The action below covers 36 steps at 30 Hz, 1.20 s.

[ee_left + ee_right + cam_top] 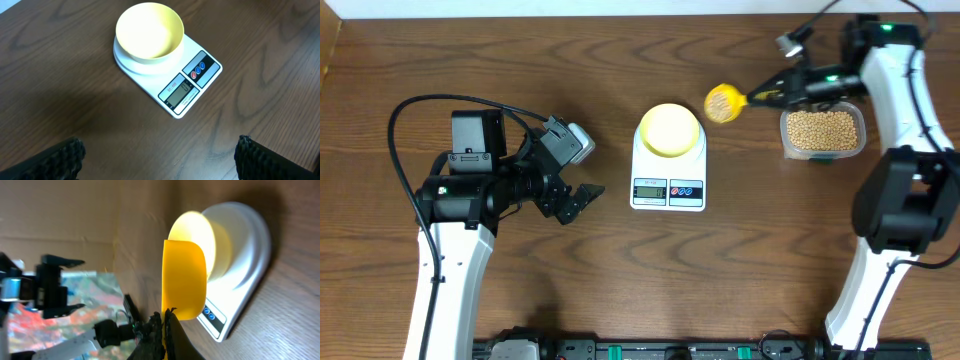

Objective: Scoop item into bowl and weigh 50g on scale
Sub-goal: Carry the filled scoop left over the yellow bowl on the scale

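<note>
The pale yellow-green bowl stands empty on the white scale; both also show in the left wrist view, bowl on scale. My right gripper is shut on the handle of a yellow scoop filled with tan beans, held in the air between the bowl and the clear tub of beans. In the right wrist view the scoop hangs in front of the bowl and scale. My left gripper is open and empty, left of the scale.
The right arm's white body stands right of the tub. The left arm's body and its cable lie on the left of the wooden table.
</note>
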Available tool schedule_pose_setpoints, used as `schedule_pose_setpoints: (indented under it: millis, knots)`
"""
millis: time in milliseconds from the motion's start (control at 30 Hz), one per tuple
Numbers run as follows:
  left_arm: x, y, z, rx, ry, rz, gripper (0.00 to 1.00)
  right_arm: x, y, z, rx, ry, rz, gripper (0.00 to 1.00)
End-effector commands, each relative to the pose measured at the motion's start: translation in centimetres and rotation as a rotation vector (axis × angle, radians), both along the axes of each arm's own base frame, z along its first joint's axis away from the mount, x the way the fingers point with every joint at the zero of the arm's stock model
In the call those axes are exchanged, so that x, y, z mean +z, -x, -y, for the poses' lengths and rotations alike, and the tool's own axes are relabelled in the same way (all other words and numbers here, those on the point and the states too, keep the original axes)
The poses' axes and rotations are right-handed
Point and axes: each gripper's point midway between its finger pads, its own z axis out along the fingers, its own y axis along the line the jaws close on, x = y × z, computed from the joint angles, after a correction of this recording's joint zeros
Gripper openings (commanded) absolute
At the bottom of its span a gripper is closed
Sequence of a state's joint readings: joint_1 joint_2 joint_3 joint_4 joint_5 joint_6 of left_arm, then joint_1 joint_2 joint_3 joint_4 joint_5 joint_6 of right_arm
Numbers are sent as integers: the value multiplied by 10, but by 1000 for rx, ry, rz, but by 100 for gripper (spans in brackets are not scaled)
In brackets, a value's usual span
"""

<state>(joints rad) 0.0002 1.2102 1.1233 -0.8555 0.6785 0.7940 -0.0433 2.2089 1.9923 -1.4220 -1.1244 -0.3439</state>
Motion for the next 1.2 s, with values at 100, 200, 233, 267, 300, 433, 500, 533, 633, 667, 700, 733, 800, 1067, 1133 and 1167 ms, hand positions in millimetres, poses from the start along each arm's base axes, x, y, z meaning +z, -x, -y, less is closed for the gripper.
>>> schedule_pose_setpoints:
  millis: [100,200,233,267,300,433,500,533,633,667,700,733,800,1067,1133,1167]
  knots:
    - [2,-1,0,-11,1,15,98,-13,8,-32,50,72,-40,1]
    - [2,-1,0,-11,1,15,98,-13,9,-37,60,78,-37,1]
    - [2,-1,0,-11,1,15,98,-14,7,-39,59,83,-35,1]
    - [2,-1,0,-11,1,15,98,-15,7,-40,62,91,-26,1]
    - [2,-1,0,-11,1,15,97,-18,6,-41,68,112,-18,1]
    - [2,-1,0,-11,1,15,98,-28,6,-51,91,177,13,1]
    - [2,-1,0,-11,1,15,98,-28,4,-59,108,177,43,1]
    - [2,-1,0,-11,1,15,98,-28,4,-64,117,178,57,1]
    - [2,-1,0,-11,1,15,98,-26,3,-67,126,191,76,1]
    - [2,-1,0,-11,1,15,98,-25,2,-67,125,193,81,1]
    - [2,-1,0,-11,1,15,98,-24,1,-67,124,193,87,1]
    - [2,-1,0,-11,1,15,98,-22,0,-67,123,192,93,1]
    - [2,-1,0,-11,1,15,98,-21,-2,-67,122,199,107,1]
    - [2,-1,0,-11,1,15,97,-23,-6,-75,161,316,199,1]
    - [2,-1,0,-11,1,15,98,-21,-8,-74,172,352,230,1]
    - [2,-1,0,-11,1,15,97,-18,-8,-75,186,361,251,1]
